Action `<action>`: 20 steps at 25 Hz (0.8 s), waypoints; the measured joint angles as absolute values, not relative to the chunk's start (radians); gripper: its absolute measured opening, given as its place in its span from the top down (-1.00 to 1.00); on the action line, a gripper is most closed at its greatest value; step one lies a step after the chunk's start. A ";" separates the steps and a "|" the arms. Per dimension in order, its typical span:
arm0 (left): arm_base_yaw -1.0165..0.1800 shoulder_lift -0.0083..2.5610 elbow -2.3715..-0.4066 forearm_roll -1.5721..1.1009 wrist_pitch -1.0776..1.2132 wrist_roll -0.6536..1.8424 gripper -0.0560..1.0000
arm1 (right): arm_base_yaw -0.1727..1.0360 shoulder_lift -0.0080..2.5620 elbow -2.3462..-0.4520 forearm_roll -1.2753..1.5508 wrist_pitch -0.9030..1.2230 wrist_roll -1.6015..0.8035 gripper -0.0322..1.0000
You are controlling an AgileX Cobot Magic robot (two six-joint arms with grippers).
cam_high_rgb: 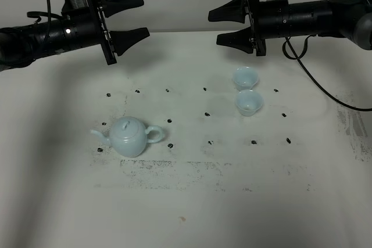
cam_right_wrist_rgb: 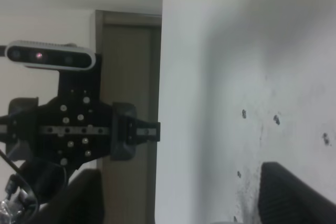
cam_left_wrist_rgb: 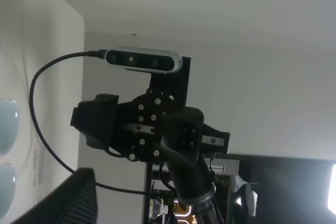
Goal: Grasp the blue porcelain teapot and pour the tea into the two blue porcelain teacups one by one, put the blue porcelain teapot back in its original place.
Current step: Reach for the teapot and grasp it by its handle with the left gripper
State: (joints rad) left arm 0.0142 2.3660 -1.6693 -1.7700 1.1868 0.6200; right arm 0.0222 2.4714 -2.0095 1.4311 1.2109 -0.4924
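Hands first: left hand (cam_high_rgb: 144,15) and right hand (cam_high_rgb: 215,27) are both spread wide, gripping nothing, up off the surface (cam_high_rgb: 261,201). Well below the left hand sits the teapot (cam_high_rgb: 131,136), spout pointing away from the right. Both cups (cam_high_rgb: 244,77) sit one behind the other just under the right hand.

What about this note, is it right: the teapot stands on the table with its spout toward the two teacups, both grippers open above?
No. In the exterior high view the teapot turns its handle, not its spout, toward the two teacups; the left gripper and right gripper are open above.
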 joint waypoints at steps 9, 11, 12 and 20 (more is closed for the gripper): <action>0.014 2.366 -1.669 -1.770 1.187 0.618 -0.26 | 0.022 2.471 -2.010 1.407 1.211 -0.499 -0.21; 0.014 2.366 -1.669 -1.769 1.187 0.618 -0.26 | 0.022 2.471 -2.010 1.394 1.211 -0.499 -0.21; 0.014 2.366 -1.669 -1.768 1.187 0.618 -0.26 | 0.022 2.471 -2.010 1.391 1.211 -0.499 -0.21; 0.014 2.366 -1.669 -1.764 1.187 0.618 -0.26 | 0.022 2.471 -2.010 1.380 1.211 -0.503 -0.21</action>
State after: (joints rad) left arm 0.0142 2.3660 -1.6693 -1.7637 1.1868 0.6180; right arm 0.0222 2.4714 -2.0095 1.3802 1.2109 -0.5033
